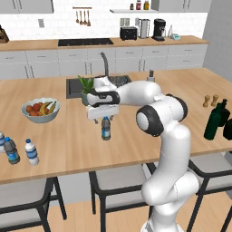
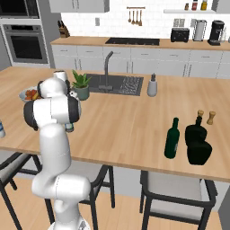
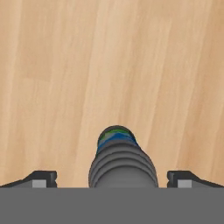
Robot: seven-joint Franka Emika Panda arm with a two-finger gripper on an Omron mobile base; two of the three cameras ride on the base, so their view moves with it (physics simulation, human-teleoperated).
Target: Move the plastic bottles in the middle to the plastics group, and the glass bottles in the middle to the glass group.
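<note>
One plastic bottle [image 1: 106,128], dark-capped, stood mid-worktop under the claw [image 1: 103,118]. Claw spread wide, tips either side of the cap, not touching. Judgement: drop straight down, keep bottle centred, pinch below the cap, lift before swinging left. Plastics group [image 1: 20,151] waited at near left edge of the worktop [image 1: 68,136]. Green glass bottle [image 2: 171,139] sat right, just beside the glass group [image 2: 197,139]. Farther: fruit bowl [image 1: 41,110], plant [image 2: 81,85], sink [image 2: 117,84], back wall cabinets.
</note>
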